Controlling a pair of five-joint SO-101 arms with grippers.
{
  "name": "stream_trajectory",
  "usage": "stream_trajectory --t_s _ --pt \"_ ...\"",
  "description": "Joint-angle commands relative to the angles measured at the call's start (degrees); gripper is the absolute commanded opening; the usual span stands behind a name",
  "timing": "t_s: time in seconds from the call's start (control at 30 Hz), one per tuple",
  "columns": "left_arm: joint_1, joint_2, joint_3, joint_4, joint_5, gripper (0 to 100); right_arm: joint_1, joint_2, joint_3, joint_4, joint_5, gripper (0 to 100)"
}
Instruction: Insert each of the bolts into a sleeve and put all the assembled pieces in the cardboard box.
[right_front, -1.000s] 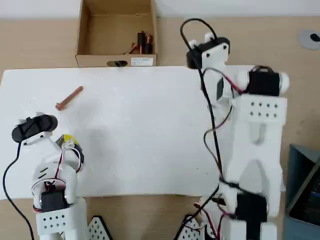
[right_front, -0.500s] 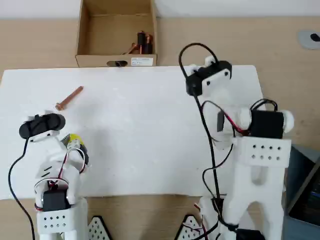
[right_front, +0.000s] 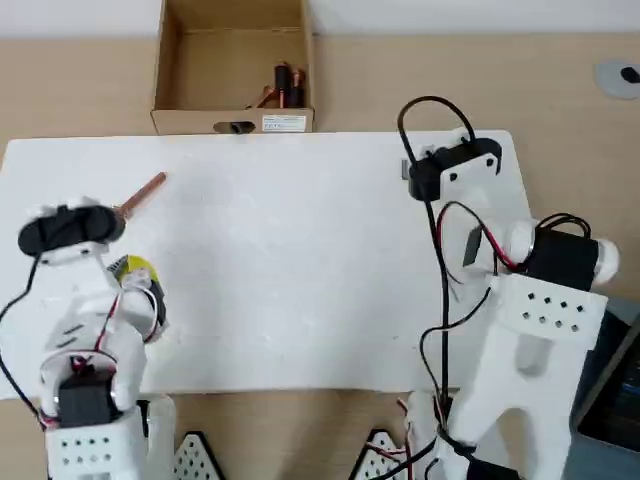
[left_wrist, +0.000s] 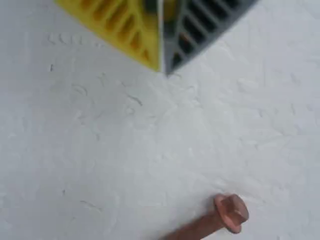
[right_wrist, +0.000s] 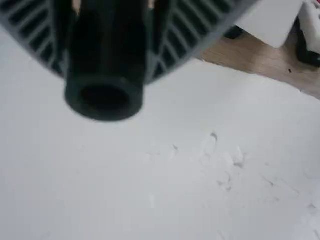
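The right claw (right_wrist: 106, 55) grips the sleeve (right_wrist: 105, 100), and the left claw (left_wrist: 162, 67), closed and empty beside the bolt (left_wrist: 220, 220) on the mat (right_front: 300, 260), should open wide and pinch its head end.

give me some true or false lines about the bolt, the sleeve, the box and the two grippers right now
1. The right gripper holds a black sleeve. True.
2. The bolt lies inside the cardboard box. False: it lies on the white mat, close to the left gripper.
3. The cardboard box is empty. False: assembled pieces lie in one of its corners.
4. The left gripper is shut with nothing in it. True.
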Motion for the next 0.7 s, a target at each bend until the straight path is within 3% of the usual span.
stream_trajectory --t_s 0.0,0.27,0.67 --pt "0.44 10.95 -11.52 0.18 -0.26 1 0.92 -1.8 -0.04 0.53 0.88 1.1" --pt "-1.67 40.31 -31.21 0.26 -0.62 1 0.92 -1.89 0.57 0.53 0.88 1.1" --pt "-6.77 81.89 -67.78 15.74 -19.6 1 0.92 -1.98 6.73 -1.05 0.79 1.1"
